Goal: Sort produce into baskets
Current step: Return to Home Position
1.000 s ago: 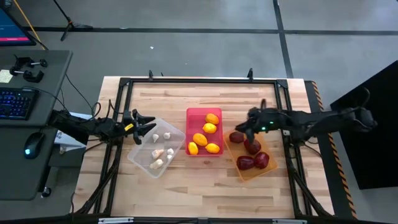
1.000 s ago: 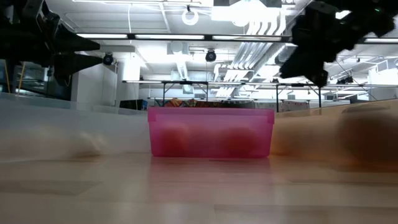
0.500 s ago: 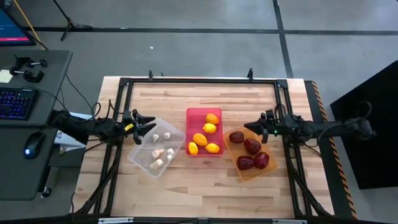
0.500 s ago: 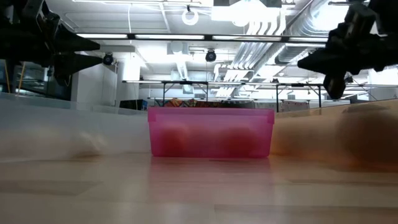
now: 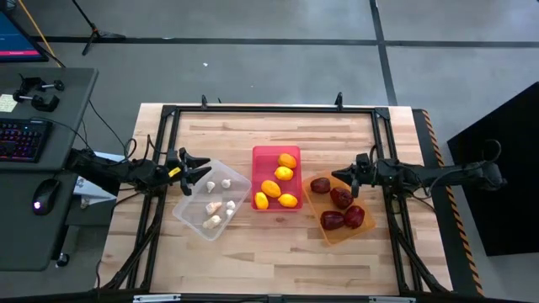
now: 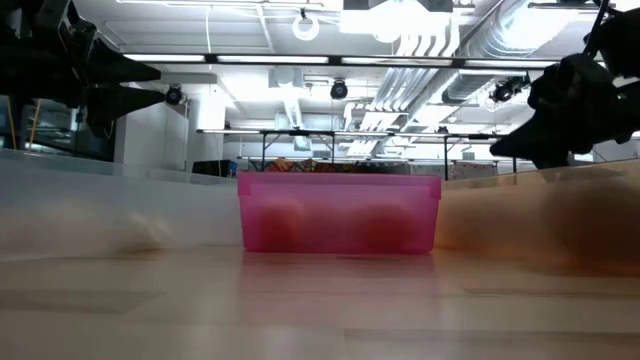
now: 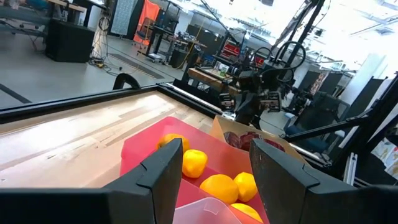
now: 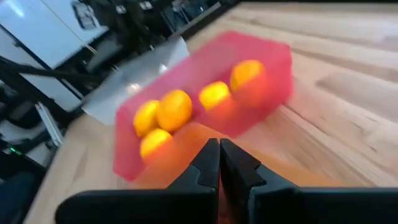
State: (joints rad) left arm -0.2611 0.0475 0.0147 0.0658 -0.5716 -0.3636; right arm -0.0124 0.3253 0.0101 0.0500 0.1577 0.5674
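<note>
Sorting looks complete (3 bins filled): garlic in the clear bin, lemons in the red bin, dark red fruits in the orange bin. Above the tabletop, left gripper fingers are partly open and right gripper fingers pinch together, empty. Next, I judge, both arms home.

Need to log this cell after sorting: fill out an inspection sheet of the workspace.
Surface: wooden table, no spills seen.
Job's things: about five garlic bulbs in the clear bin; five lemons in the red bin; four dark red fruits in the orange bin.
Clutter: nothing seen.
Hands: left hand open, empty, over the clear bin's edge; right hand shut, empty, at the orange bin's far corner.
Cables: loose cables from the side desk to the left arm.
Surroundings: keyboard and mouse on the desk; grey floor.
</note>
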